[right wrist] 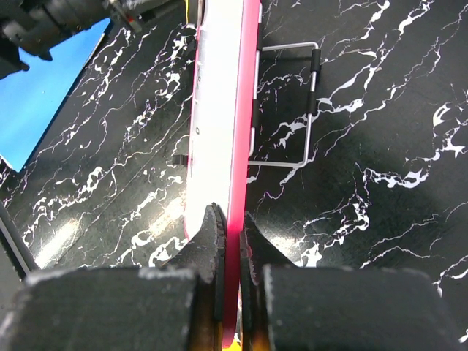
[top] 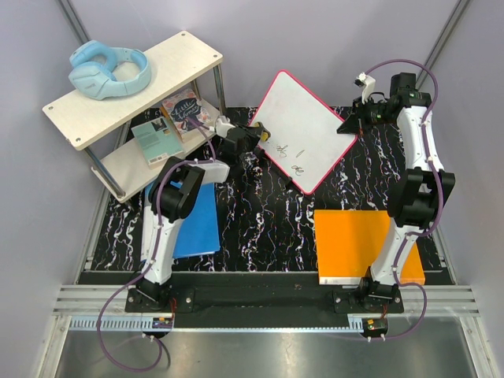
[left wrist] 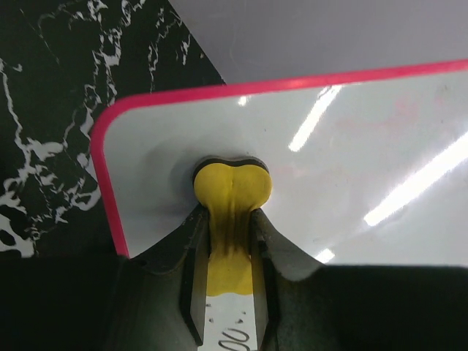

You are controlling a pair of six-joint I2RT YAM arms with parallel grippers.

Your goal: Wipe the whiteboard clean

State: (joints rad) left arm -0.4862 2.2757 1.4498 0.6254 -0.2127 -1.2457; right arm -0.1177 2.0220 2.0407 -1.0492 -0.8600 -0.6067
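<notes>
Whiteboard (top: 303, 126) is sitting in the upper middle of the top view, turned like a diamond. The right pincer (right wrist: 228, 223) is pressing together on its red frame at the right-hand corner. In the right wrist view the board is showing edge-on, and a wire stand (right wrist: 307, 110) is standing just beside its back face; whether the board is leaning on it I cannot tell. The left pincer (left wrist: 230, 219) is pinching a yellow eraser (left wrist: 232, 186) and pressing its rounded end against the white face near the left corner, where the soft pad is bulging. Black marks (top: 293, 157) are lying in the lower part of the board, near the bottom corner, apart from the eraser's end.

Judging from this, wiping is under way and the marks are not yet being reached. Doing it well is calling for sweeping the eraser down toward those marks with the pad lying flat on the face, under even pressure, and not riding over the frame. The right pincer is serving as the brace, so its grip is needing to be firm enough that the board is not swinging or slipping under the push. Overlapping passes are likely working better than one stroke.
</notes>
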